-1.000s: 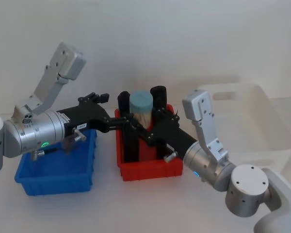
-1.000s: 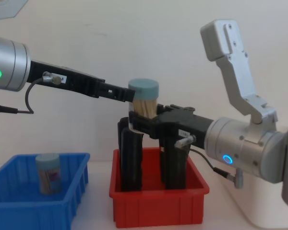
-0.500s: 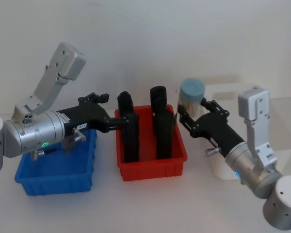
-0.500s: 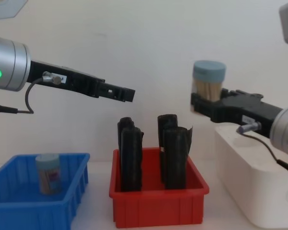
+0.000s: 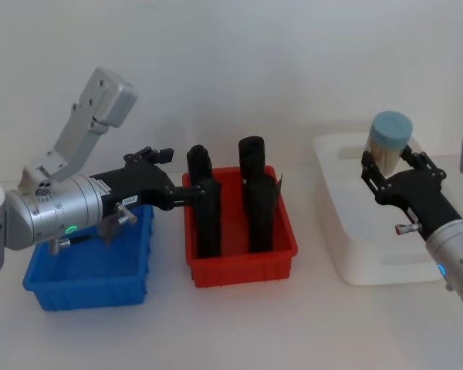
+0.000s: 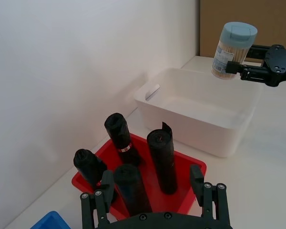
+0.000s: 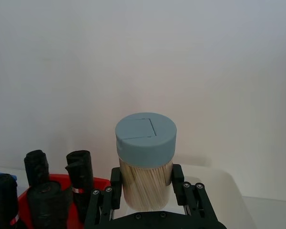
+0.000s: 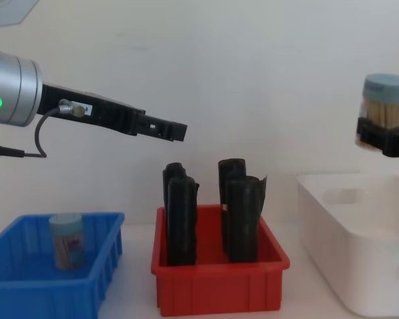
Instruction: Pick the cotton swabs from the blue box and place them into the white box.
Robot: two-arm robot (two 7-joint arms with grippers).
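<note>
The right tool (image 5: pixel 391 163) is closed on a swab jar (image 5: pixel 391 137), one finger on each side of the clear body, under the pale teal lid. The jar stands nearly upright in the grip and is full of tan stems. It hangs in the air over the white box (image 5: pixel 386 266), and in the chest view the jar (image 8: pixel 386 100) and the right tool (image 8: pixel 386 136) are well above the rim of the box (image 8: pixel 332 219), touching nothing. The left wrist view shows the same jar (image 6: pixel 232 50) high over the open box (image 6: pixel 190 129), tilted a little.

The left tool (image 8: pixel 176 131) is open and holds nothing. It reaches forward from the left and hovers above the black rolls (image 8: pixel 181 219), apart from them. These rolls stand upright in the red bin (image 8: pixel 219 289), which sits in the middle of the counter (image 5: pixel 316 324), between the two boxes.

The blue box (image 8: pixel 26 292) is on the left of the red bin, just beside it. A second jar (image 8: pixel 68 240) stands upright inside the blue box. In the head view the left arm covers part of this box (image 5: pixel 85 293), so the second jar is hidden there.
</note>
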